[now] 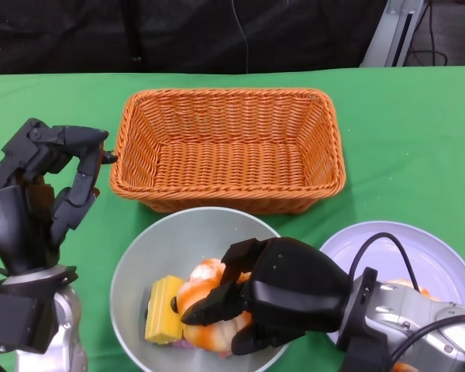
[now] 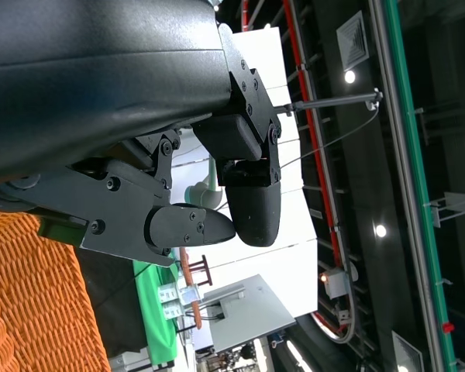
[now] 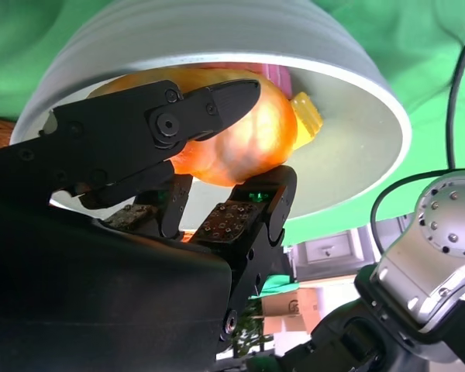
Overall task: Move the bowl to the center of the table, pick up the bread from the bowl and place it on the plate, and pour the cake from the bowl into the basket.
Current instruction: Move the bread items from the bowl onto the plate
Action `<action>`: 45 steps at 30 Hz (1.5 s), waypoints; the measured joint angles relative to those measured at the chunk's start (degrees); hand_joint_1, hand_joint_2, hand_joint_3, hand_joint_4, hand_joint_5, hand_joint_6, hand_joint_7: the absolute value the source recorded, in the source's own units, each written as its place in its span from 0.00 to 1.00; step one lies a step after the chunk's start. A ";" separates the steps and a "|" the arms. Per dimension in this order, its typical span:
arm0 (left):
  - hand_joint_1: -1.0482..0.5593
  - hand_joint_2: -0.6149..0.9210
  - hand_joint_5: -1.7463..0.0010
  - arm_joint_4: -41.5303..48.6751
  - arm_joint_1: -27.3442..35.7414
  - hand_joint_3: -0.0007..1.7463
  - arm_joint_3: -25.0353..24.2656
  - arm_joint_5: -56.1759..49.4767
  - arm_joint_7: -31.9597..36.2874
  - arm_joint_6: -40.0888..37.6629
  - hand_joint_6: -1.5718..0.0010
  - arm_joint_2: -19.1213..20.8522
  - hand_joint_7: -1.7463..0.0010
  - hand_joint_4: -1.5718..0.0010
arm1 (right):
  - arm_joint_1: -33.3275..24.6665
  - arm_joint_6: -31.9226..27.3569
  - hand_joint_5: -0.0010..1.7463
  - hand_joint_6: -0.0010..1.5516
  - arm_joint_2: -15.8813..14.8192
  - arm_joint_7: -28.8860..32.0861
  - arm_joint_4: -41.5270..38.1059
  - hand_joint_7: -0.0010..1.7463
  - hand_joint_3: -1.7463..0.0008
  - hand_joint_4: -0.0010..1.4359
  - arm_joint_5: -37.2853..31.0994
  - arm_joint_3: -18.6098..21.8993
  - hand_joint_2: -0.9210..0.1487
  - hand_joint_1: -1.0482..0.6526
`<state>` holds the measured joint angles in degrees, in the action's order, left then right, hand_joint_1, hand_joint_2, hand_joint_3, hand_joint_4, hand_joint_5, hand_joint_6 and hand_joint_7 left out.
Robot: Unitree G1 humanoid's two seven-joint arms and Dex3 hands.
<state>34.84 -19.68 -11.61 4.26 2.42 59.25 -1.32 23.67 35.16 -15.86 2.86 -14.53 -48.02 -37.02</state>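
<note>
The grey bowl sits at the table's near middle, in front of the basket. In it lie a glazed orange bread and a yellow block of cake, with a bit of pink beneath. My right hand reaches into the bowl from the right and grips the bread. The right wrist view shows one finger over the bread and two below it, with the cake beside it against the bowl wall. My left hand is raised at the left, fingers loosely bent, holding nothing.
The orange wicker basket stands behind the bowl, nothing in it. A pale plate lies at the near right, partly under my right forearm. Green cloth covers the table. The left wrist view shows the basket's weave under my left hand.
</note>
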 measured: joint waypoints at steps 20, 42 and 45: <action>0.56 1.00 0.23 0.15 -0.01 0.22 -0.10 0.14 0.04 0.65 0.43 -0.01 0.47 0.51 | 1.06 4.53 0.40 0.71 0.01 3.97 -4.43 0.00 1.00 0.65 0.15 0.02 0.06 0.44; 0.56 1.00 0.23 1.77 -0.13 0.21 -1.13 -0.12 0.15 1.56 0.43 0.00 0.48 0.51 | 3.56 12.64 0.67 0.78 2.00 16.59 -15.13 0.01 1.00 0.58 -1.38 -0.09 0.07 0.48; 0.57 1.00 0.24 1.95 -0.13 0.21 -1.14 0.06 0.09 1.62 0.44 0.01 0.48 0.51 | 3.61 13.77 0.70 0.79 2.30 18.08 -16.40 0.02 1.00 0.58 -1.19 0.11 0.07 0.50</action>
<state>36.79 -19.81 -12.75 4.32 2.52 60.88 -1.31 27.28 48.93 -13.56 20.94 -30.93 -49.20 -36.92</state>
